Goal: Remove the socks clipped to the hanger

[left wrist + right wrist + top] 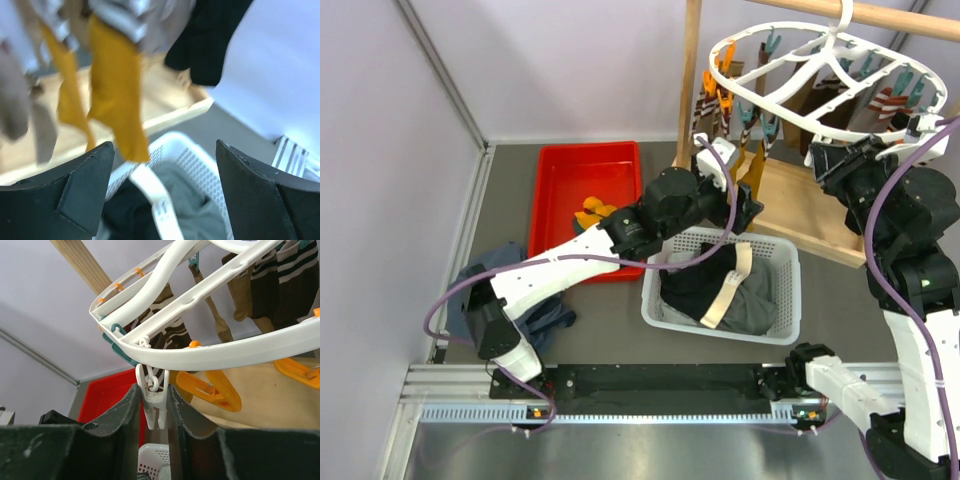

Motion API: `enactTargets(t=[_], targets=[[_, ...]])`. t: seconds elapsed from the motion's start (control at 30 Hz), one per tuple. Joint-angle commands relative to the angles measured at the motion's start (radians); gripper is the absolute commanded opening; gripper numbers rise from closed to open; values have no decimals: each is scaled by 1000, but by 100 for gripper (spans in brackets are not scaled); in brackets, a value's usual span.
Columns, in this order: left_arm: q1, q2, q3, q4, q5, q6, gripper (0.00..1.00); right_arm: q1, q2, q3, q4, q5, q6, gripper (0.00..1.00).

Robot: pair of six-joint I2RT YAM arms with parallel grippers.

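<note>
Right gripper (154, 392) pinched a white clip (153, 415) under the hanger (215, 354) rim; left gripper (164, 150) gaped wide just below mustard socks (117, 85), over the basket (187, 160). More socks hung clipped round it.

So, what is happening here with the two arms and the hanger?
Two robot arms are working to take socks off the hanger. The right gripper is shut on a white clip that hangs from the hanger's rim. The left gripper is open in front of a hanging mustard sock and is not gripping it. Many socks hang from the clips, and orange socks lie in the red tray.
</note>
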Motion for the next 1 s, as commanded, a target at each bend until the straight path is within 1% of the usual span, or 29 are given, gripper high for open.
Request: enactTargets(t=[0.0,0.13,0.17,0.23,0.3,0.4,0.43,0.53,0.57,0.63,0.67,0.7,0.73,0.77,0.87,0.97], targets=[[-17,45,9,185,-12,63,87,-9,-11,45,10,4,-1,6],[-17,129,44,232,-46,80,87,-9,-16,47,12,-5,8,6],[-17,144,51,235,-85,86,87,-9,-16,47,12,-7,10,6],[-19,183,54,251,-110,95,87,-9,-17,47,13,-10,15,6],[-19,200,42,316,-121,94,86,-9,-19,44,12,-14,15,6],[-19,238,48,372,-171,86,83,-9,-21,40,9,-18,15,6],[-17,253,55,383,-187,86,80,-10,-19,42,7,-16,12,6],[-19,263,51,427,-201,89,48,-10,-19,43,1,-15,13,6],[-19,264,52,430,-204,91,33,-9,-17,47,-2,-15,10,7],[-19,263,58,412,-204,97,21,-10,-17,56,-21,-13,2,8],[-19,261,61,401,-201,100,13,-10,-17,60,-28,-14,-1,11],[-19,251,55,389,-199,98,3,-9,-17,71,-47,-15,-14,15],[-20,241,48,389,-201,98,0,-10,-17,82,-65,-13,-24,18],[-22,229,39,392,-207,98,0,-9,-16,92,-86,-7,-31,25],[-40,183,-11,416,-239,124,0,-10,-22,140,-174,1,-62,32],[-54,158,-31,418,-254,144,0,-10,-33,185,-234,-8,-71,36]])
